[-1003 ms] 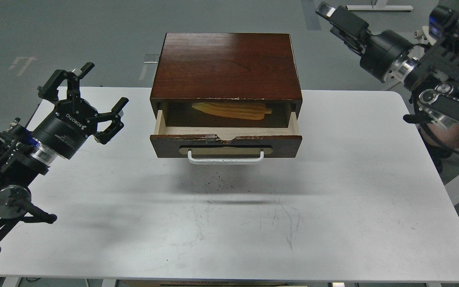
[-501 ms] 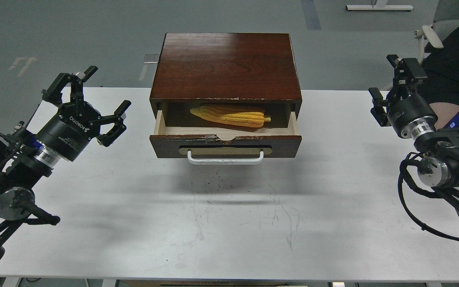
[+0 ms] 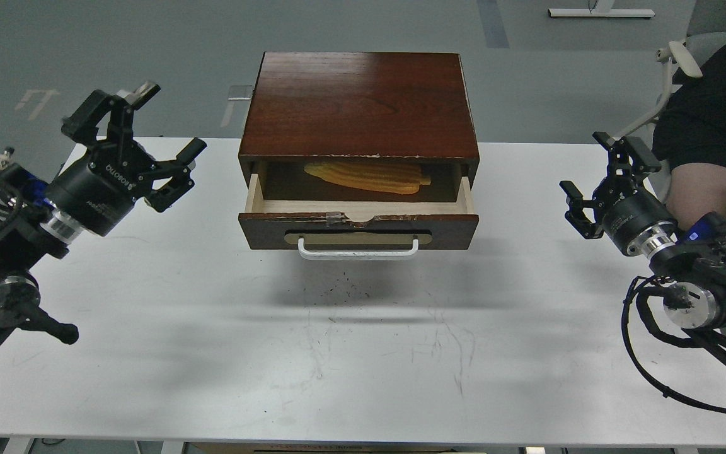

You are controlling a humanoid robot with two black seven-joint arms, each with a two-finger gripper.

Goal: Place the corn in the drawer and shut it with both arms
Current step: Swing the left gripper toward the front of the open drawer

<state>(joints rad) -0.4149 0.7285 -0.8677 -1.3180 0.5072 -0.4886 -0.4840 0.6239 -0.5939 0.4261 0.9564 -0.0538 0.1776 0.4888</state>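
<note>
The dark wood cabinet (image 3: 359, 104) stands at the back middle of the white table. Its drawer (image 3: 358, 226) with the white bar handle (image 3: 358, 251) is pulled partly open. The yellow corn (image 3: 368, 176) lies inside it, at the back, in shadow. My left gripper (image 3: 142, 135) is open and empty, held above the table left of the cabinet. My right gripper (image 3: 596, 183) is open and empty, above the table's right side, well right of the drawer.
The white table (image 3: 363, 353) runs wide in front of the drawer, with scuff marks. A person's leg (image 3: 703, 183) and a chair are at the far right, behind my right arm. Grey floor lies beyond the table.
My right arm came down from high at the back right to low over the table's right side. My left gripper shifted slightly up. The corn has settled in the drawer.
</note>
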